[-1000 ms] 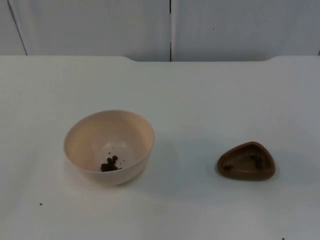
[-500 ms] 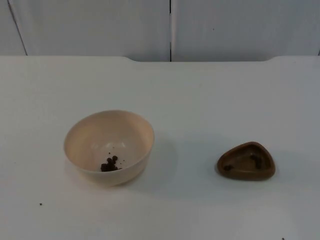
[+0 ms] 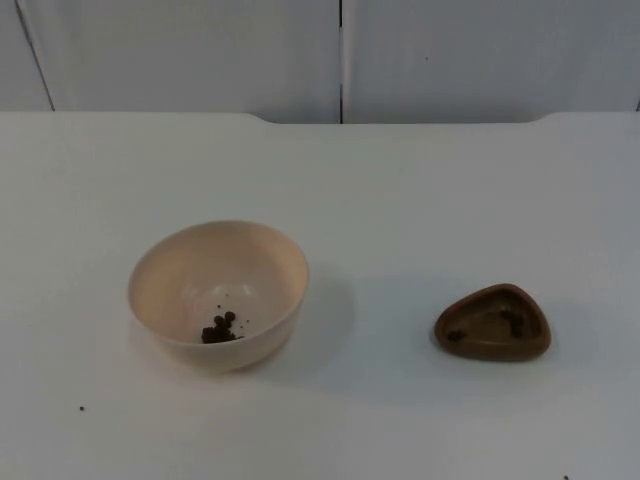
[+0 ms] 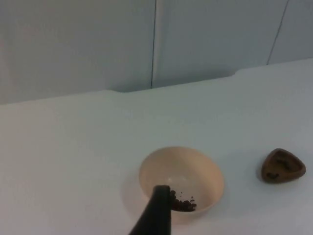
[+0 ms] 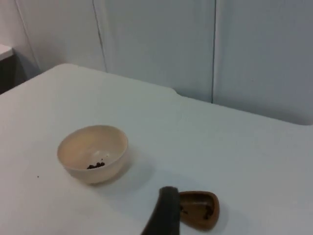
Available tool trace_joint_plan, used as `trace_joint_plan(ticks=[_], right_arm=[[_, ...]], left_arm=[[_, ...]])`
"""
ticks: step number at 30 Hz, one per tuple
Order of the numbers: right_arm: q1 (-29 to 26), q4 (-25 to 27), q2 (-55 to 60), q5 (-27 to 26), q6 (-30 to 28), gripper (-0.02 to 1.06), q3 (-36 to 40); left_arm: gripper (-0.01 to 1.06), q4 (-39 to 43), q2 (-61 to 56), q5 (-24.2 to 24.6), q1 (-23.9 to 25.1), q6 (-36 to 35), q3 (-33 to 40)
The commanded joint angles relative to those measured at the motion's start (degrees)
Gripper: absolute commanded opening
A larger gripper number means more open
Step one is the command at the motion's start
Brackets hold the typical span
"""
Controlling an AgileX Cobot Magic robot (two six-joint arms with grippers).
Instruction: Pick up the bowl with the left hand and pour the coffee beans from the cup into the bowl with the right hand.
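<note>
Beans [image 3: 219, 329] lie in a small dark heap at the bottom of the cream bowl [image 3: 217, 293], which stands upright on the white bench [image 3: 400, 200], toward eight o'clock in the top view. Well apart from it, toward four o'clock, sits the brown cup [image 3: 492, 322], a low three-cornered dish with a few dark beans inside. In the left wrist view one black fingertip of the left pincer [image 4: 155, 215] overlaps the bowl's near rim; in the right wrist view a fingertip of the right pincer [image 5: 165, 210] stands just beside the cup. Whether either pincer is released or clenched cannot be told. Behind the bench stands the grey partition wall [image 3: 200, 50].
</note>
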Motion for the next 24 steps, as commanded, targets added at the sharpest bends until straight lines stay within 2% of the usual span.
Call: trace_joint_plan(ticks=[1, 9, 24], right_arm=[[-0.21, 2.16, -1.76, 1.61, -2.89, 0.73, 0.11], [-0.21, 3.23, -2.48, 8.46, -3.55, 0.73, 0.11], [-0.21, 2.83, -2.48, 9.87, -3.97, 0.73, 0.28]], left_arm=[[0.83, 0.33, -2.11, 0.46, 0.06, 0.18, 2.84], [0.83, 5.78, -7.76, 2.07, 0.06, 0.60, 7.65], [0.83, 6.24, -7.76, 6.69, 0.06, -0.75, 10.54]])
